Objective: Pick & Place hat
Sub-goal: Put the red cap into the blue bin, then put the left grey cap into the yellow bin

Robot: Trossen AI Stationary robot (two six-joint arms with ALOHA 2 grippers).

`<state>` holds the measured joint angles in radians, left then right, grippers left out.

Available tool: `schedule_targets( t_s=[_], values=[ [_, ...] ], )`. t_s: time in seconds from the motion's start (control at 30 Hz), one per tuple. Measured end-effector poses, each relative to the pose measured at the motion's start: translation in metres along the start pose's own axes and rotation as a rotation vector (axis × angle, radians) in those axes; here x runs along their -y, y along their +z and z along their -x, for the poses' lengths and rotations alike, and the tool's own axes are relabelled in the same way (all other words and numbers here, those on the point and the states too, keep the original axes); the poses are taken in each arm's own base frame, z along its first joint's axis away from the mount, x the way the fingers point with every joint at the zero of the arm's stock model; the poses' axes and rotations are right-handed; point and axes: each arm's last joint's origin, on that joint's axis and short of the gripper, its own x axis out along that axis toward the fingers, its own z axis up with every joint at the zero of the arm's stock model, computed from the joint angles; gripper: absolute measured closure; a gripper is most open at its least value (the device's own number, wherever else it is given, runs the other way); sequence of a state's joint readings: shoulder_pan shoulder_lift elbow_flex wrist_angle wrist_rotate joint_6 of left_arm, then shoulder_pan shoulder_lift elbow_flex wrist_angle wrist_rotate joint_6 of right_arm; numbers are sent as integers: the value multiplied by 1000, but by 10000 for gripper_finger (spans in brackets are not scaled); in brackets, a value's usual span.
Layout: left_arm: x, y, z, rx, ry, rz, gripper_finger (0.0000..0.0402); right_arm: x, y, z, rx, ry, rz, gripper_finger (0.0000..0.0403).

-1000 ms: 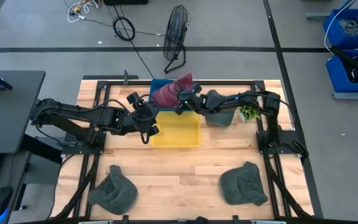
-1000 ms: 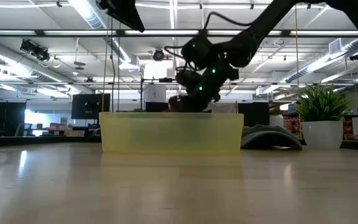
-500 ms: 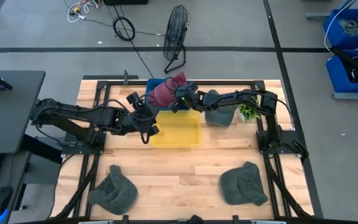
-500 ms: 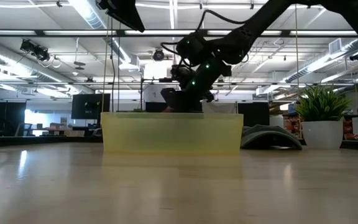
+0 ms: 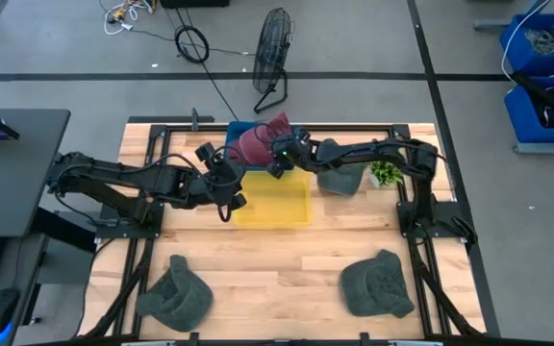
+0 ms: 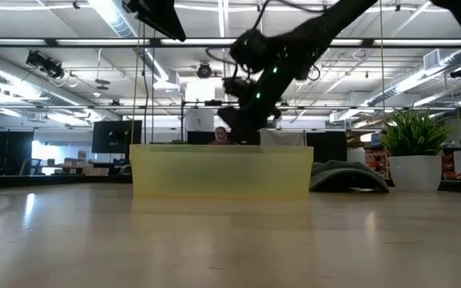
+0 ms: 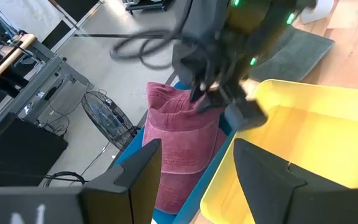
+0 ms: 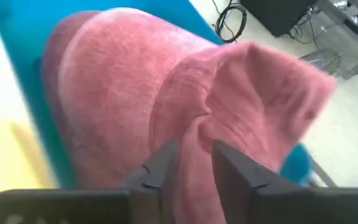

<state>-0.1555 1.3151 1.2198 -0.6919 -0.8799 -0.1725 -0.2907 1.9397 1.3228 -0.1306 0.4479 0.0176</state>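
While the right gripper [image 5: 275,156] lets go of the red hat [image 5: 259,140] over the blue bin [image 5: 243,130] at twelve o'clock, left gripper [image 5: 233,202] half open at the yellow bin's [image 5: 275,202] nine o'clock edge.

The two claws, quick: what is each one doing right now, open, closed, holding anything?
Left gripper: open, holding nothing, beside the yellow bin.
Right gripper: opening, letting go of the red hat, over the blue bin.
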Motion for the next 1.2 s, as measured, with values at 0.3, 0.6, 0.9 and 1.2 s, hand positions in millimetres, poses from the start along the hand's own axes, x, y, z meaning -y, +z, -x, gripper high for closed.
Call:
schedule_targets(
  t_s=[0.3,0.6,0.9,1.2],
  values=[
    [1,0,1,1,-4,-3,197,22,24,122,1,59,46,252],
    [-25,-5,45,62,-80,86,197,35,4,220,-64,151,59,254],
    [-81,-58,93,-212,-280,225,197,20,-28,237,-222,193,40,254],
    [-31,-96,89,-530,-615,441,197,-3,-60,226,-266,207,26,254]
  ],
)
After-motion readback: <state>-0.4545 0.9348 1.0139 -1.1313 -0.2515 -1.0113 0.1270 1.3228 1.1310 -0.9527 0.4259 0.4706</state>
